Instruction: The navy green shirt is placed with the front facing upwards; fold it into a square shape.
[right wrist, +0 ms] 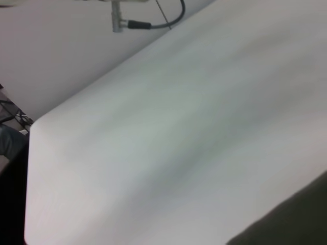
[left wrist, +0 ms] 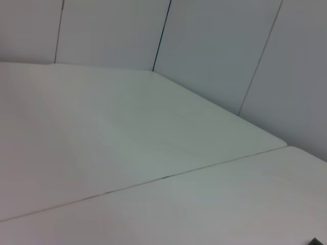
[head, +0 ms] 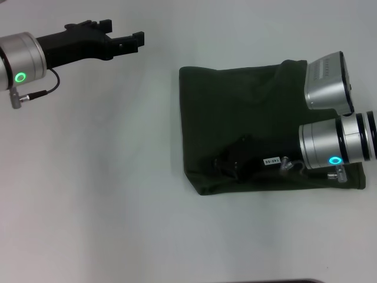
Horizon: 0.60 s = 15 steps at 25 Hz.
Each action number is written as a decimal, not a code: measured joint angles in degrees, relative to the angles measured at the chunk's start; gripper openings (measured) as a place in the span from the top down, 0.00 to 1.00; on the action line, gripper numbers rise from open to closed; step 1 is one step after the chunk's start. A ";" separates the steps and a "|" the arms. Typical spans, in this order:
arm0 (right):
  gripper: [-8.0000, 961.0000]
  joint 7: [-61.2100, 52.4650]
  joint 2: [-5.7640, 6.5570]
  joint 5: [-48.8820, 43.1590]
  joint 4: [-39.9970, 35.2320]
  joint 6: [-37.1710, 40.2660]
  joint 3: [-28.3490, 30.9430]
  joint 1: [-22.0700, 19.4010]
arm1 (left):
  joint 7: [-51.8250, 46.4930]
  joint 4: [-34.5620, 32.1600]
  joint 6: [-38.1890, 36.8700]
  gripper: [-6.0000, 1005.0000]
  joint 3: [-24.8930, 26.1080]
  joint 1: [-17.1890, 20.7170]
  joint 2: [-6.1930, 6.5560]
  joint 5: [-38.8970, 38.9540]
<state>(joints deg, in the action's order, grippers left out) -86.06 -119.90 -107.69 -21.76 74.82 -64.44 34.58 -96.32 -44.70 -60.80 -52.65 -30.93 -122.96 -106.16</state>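
Observation:
The navy green shirt (head: 247,112) lies folded into a rough rectangle on the right half of the white table; a dark corner of it also shows in the right wrist view (right wrist: 291,222). No lettering or collar is visible. My right gripper (head: 234,162) reaches in from the right, low over the near part of the shirt, its black body hard to make out against the dark cloth. My left gripper (head: 125,32) hovers open and holding nothing at the far left, well away from the shirt.
The white table (head: 94,194) stretches bare to the left of and in front of the shirt. Its seam (left wrist: 153,179) and the pale wall panels (left wrist: 214,46) behind show in the left wrist view. The table's edge (right wrist: 30,153) shows in the right wrist view.

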 joint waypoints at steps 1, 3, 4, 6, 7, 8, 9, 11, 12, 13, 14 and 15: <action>0.99 -0.01 0.00 0.00 0.10 -0.11 -0.03 0.00 | 0.00 0.00 0.00 0.09 0.00 -0.01 0.00 0.00; 0.99 0.04 0.06 0.02 0.20 -0.17 -0.05 -0.06 | 0.00 0.00 0.00 0.09 0.00 0.00 0.00 0.00; 0.99 0.12 0.09 0.04 0.18 -0.16 -0.05 -0.13 | 0.00 0.00 0.00 0.09 0.00 -0.01 0.00 0.00; 0.99 0.90 0.10 0.28 -0.17 0.42 0.08 -0.28 | 0.00 0.02 -0.01 0.09 0.00 0.00 0.00 0.00; 0.99 1.65 0.10 0.52 -0.34 0.96 0.28 -0.37 | -0.01 0.02 -0.01 0.09 0.00 0.00 0.00 0.00; 0.99 2.65 0.12 1.08 -0.45 1.65 0.51 -0.47 | -0.01 0.00 -0.01 0.09 0.00 -0.01 0.00 0.00; 0.99 3.60 0.14 1.70 -0.50 2.22 0.70 -0.56 | -0.02 -0.03 -0.01 0.09 0.00 -0.01 0.00 0.00; 0.99 5.01 0.28 3.42 -0.97 3.43 0.80 -1.04 | -0.04 -0.05 -0.02 0.09 0.00 -0.01 0.00 0.00; 0.99 5.35 0.37 4.08 -1.28 3.84 0.82 -1.34 | -0.03 -0.05 -0.02 0.09 0.00 -0.01 0.00 0.00; 0.99 5.52 0.44 4.46 -1.85 4.26 0.93 -1.81 | 0.00 -0.04 -0.02 0.09 0.00 -0.01 0.00 0.00; 0.99 5.58 0.51 4.66 -2.35 4.73 1.06 -2.31 | 0.09 -0.03 -0.03 0.09 0.00 -0.01 0.00 0.00; 0.99 5.60 0.60 4.70 -2.85 5.28 1.24 -2.99 | 0.16 -0.03 -0.02 0.09 0.01 -0.01 0.00 0.00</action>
<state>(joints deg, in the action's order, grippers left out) -80.45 -119.30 -102.99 -24.61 80.10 -63.21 31.59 -96.16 -44.73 -60.82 -52.64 -30.94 -122.96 -106.16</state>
